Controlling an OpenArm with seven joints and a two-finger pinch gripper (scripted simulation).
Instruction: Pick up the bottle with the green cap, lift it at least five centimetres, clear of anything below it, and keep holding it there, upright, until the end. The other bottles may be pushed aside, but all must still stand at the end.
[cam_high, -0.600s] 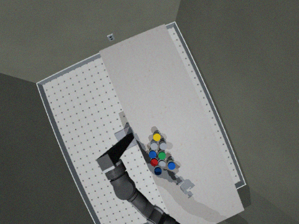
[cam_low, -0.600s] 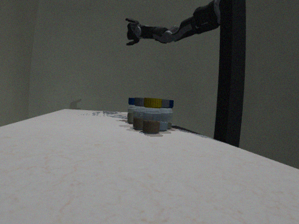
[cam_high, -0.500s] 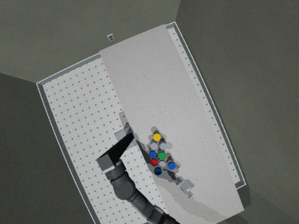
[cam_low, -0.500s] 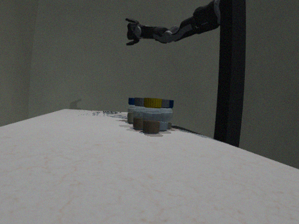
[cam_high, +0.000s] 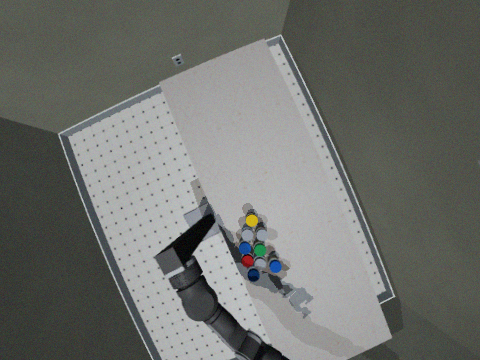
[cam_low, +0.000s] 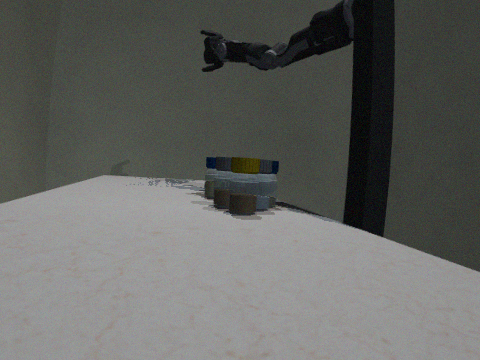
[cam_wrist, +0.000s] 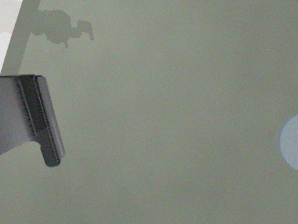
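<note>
The bottle with the green cap (cam_high: 260, 249) stands in the middle of a tight cluster of bottles on the grey mat. Around it are caps in yellow (cam_high: 252, 220), red (cam_high: 247, 260), blue (cam_high: 245, 247) and pale grey (cam_high: 248, 234). In the side view the cluster (cam_low: 242, 185) stands near the table's far edge, and the green cap is hidden behind the others. My gripper (cam_low: 209, 52) is open and empty, high above the cluster and a little to its left. In the wrist view only one finger (cam_wrist: 45, 125) shows against the wall.
The arm's dark post (cam_low: 369, 115) stands behind the table at the right. The perforated white board (cam_high: 130, 165) lies beside the mat (cam_high: 260, 150). The arm's links (cam_high: 200, 295) hang over the board near the cluster.
</note>
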